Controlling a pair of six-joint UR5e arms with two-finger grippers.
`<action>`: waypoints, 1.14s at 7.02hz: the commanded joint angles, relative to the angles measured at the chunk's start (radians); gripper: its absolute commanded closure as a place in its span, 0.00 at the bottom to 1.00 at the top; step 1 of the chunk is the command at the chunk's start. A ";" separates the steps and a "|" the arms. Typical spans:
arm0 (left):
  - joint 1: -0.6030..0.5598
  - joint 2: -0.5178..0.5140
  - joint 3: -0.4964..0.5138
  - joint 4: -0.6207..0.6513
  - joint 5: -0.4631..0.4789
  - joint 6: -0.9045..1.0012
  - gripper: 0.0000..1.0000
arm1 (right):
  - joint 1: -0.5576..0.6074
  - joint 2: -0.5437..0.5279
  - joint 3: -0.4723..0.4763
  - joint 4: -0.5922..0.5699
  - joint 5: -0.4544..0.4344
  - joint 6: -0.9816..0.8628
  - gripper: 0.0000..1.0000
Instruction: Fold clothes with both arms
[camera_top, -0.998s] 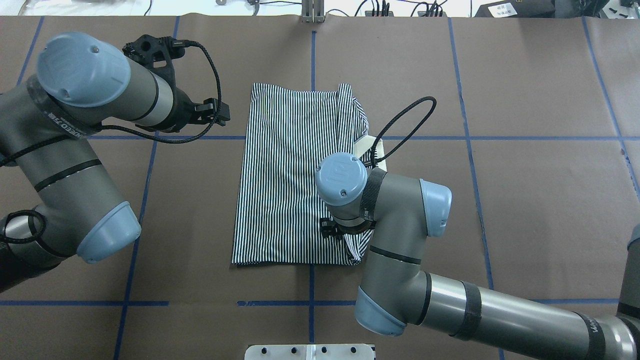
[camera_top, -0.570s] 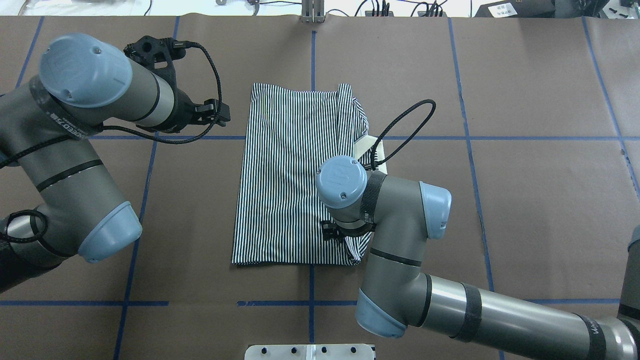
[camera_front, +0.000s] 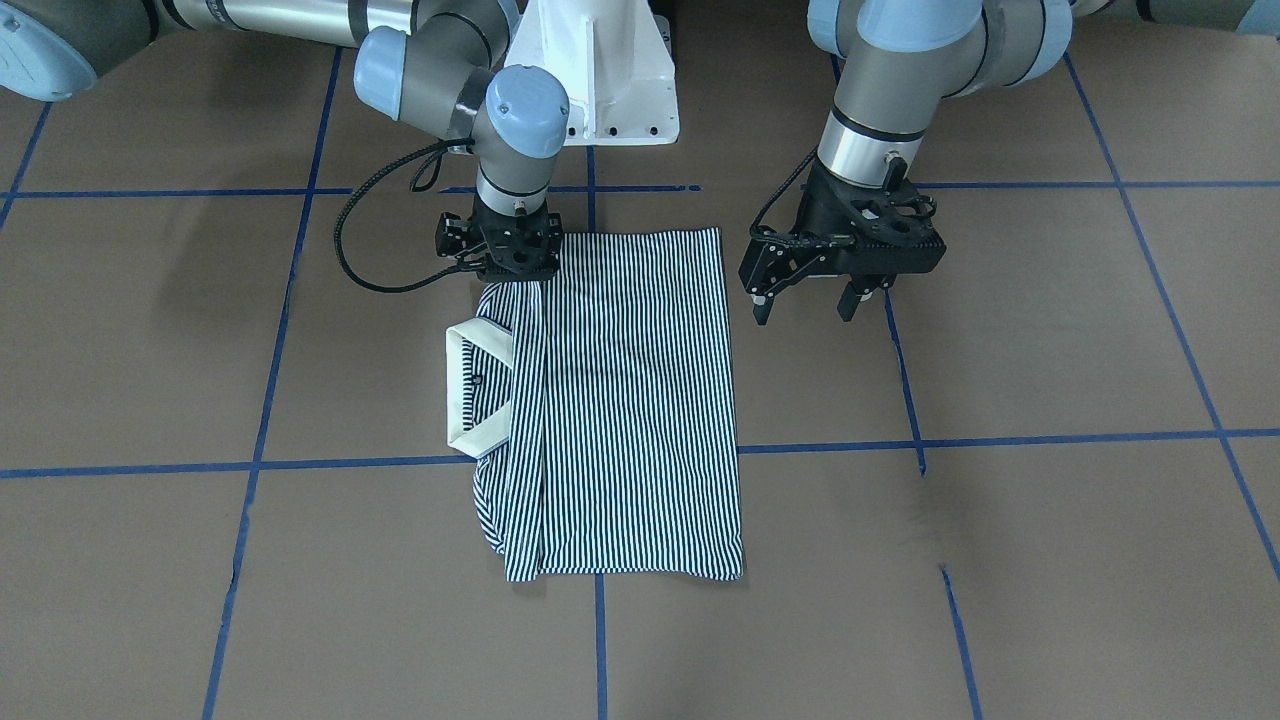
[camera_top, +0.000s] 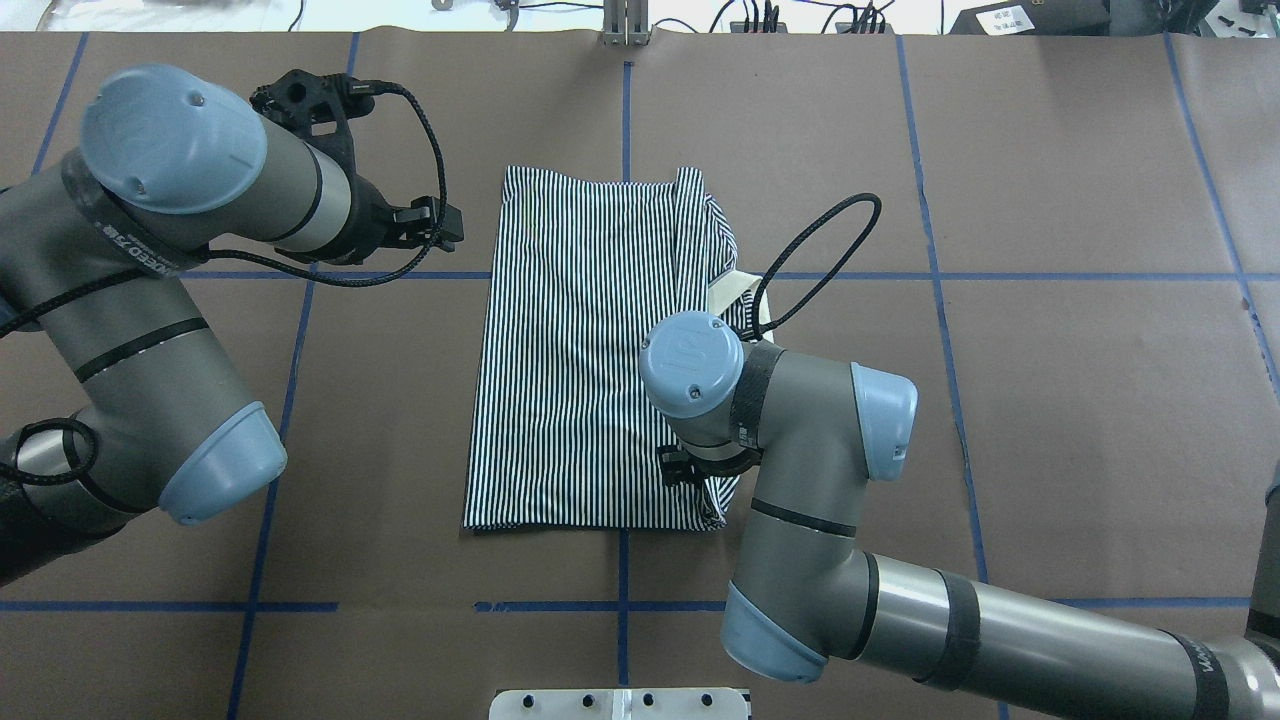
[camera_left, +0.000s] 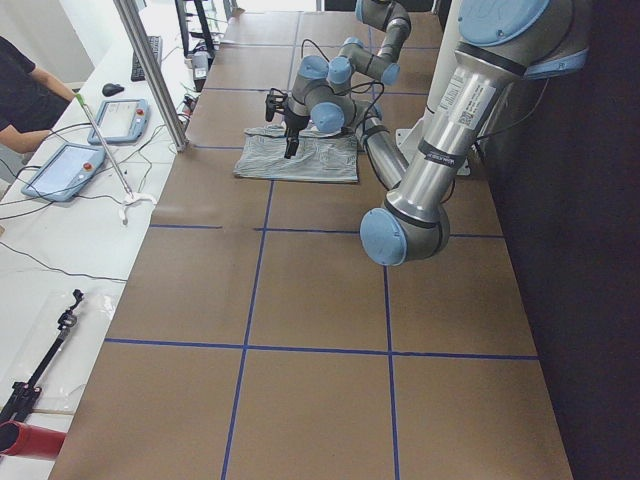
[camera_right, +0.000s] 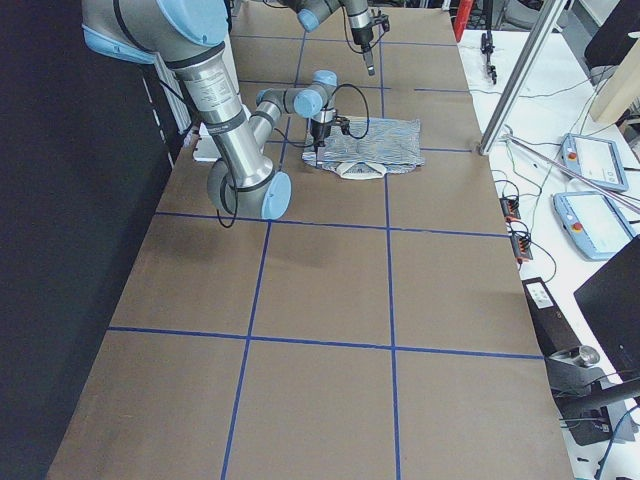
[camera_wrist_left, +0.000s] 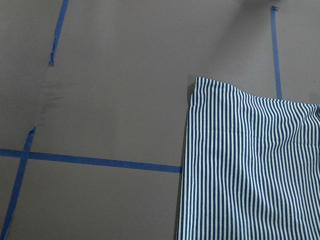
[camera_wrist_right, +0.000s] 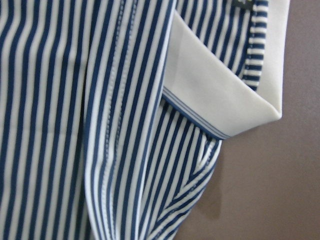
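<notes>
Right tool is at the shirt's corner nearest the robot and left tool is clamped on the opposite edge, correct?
No. The left tool is open, beside the shirt over bare table, gripping nothing, as the front-facing view shows. The right tool is at that near corner.

Overhead & front cams oppose; sides far off — wrists v. close; all share shirt (camera_top: 590, 350).

You're looking at a polo shirt (camera_front: 630, 400) in thin navy-and-white stripes with a plain white collar (camera_front: 455, 385), on a brown tabletop (camera_front: 1050, 580) gridded with blue tape (camera_front: 1000, 439). Left pincer (camera_front: 803, 313) and right pincer (camera_front: 503, 272) are both black.
</notes>
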 joint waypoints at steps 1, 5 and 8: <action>0.005 -0.006 0.001 -0.002 0.000 0.000 0.00 | 0.001 -0.049 0.028 -0.013 -0.008 -0.004 0.00; 0.005 -0.006 -0.003 -0.003 0.000 0.000 0.00 | 0.077 -0.115 0.120 -0.009 -0.008 -0.101 0.00; 0.003 -0.003 -0.004 -0.002 -0.002 0.001 0.00 | 0.117 0.104 -0.085 0.005 -0.010 -0.152 0.00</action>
